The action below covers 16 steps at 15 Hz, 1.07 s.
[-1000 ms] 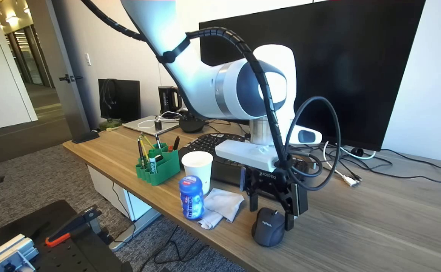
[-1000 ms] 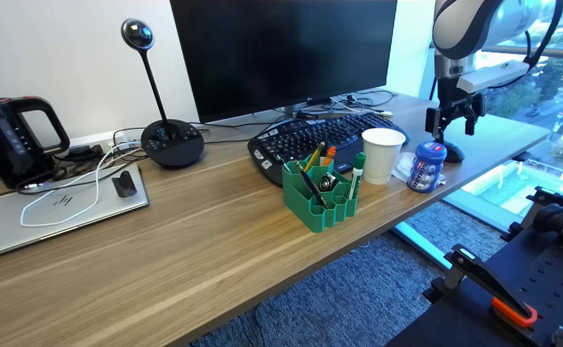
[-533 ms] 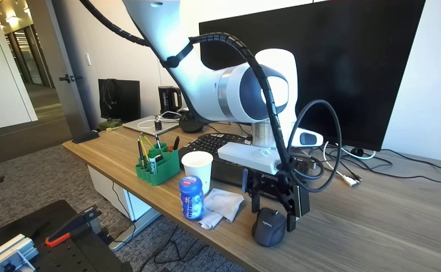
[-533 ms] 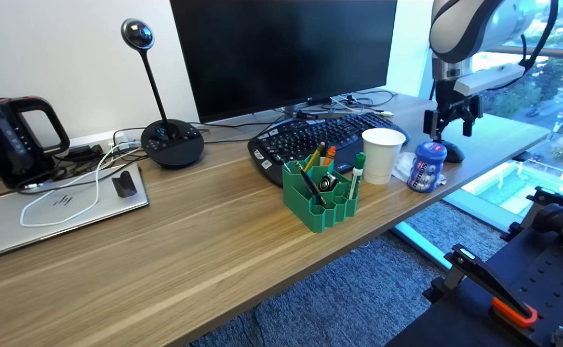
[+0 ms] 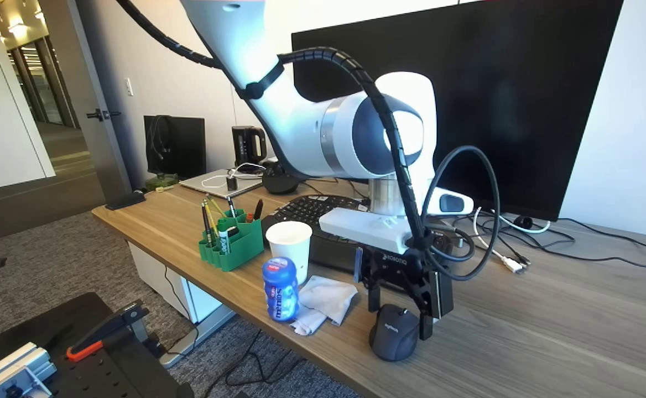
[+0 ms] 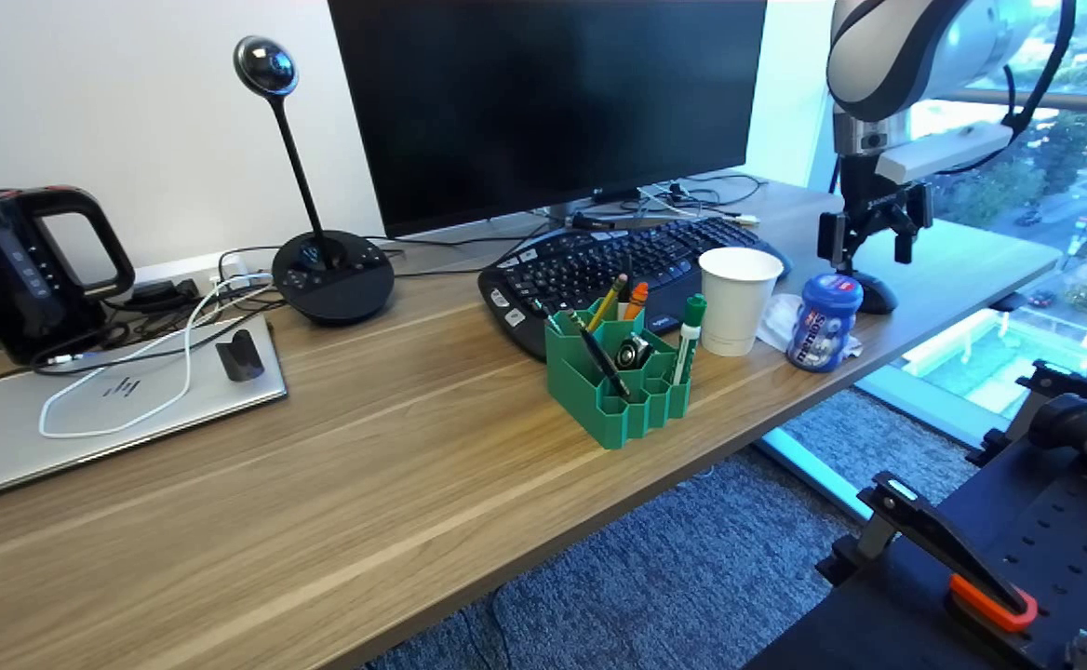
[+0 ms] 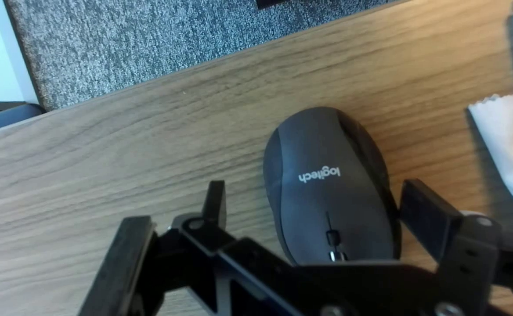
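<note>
"logitech", small pale lowercase, on dark gray computer mouse [image 7: 333, 188]; upside down in wrist view, also legible in an exterior view. "ROBOTIQ", light caps, on gripper [image 5: 400, 318], in an exterior view. "mentos", large light letters running lengthwise on blue bottle [image 5: 280, 292], legible in both exterior views; red mark on its cap [image 5: 279, 267] too small to read. HP slanted-line logo on silver laptop [image 6: 122, 402], in an exterior view. Key legends on black keyboard [image 6: 618, 265], bezel mark on monitor [image 6: 562, 102]: too tiny.
</note>
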{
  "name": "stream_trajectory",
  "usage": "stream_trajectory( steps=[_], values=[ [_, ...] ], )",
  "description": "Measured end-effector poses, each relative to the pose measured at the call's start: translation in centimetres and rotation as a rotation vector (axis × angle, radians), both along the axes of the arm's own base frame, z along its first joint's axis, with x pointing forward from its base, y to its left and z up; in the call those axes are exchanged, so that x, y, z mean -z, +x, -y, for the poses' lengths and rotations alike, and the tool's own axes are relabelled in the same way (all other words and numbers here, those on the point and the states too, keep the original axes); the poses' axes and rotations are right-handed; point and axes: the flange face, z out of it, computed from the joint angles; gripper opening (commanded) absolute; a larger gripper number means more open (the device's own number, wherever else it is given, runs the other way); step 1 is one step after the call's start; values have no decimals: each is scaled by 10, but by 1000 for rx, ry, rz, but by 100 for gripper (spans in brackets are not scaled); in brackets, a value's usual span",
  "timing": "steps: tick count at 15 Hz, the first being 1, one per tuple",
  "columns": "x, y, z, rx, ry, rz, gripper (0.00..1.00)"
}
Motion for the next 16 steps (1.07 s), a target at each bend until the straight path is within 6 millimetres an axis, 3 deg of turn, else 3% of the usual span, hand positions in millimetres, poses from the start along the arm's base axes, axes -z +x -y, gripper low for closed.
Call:
stream_trajectory(
  steps=[9, 16],
  values=[
    [20, -6, 1, 15, 6, -107, 100],
    [19, 3, 2, 18, 1, -112, 100]
  ],
)
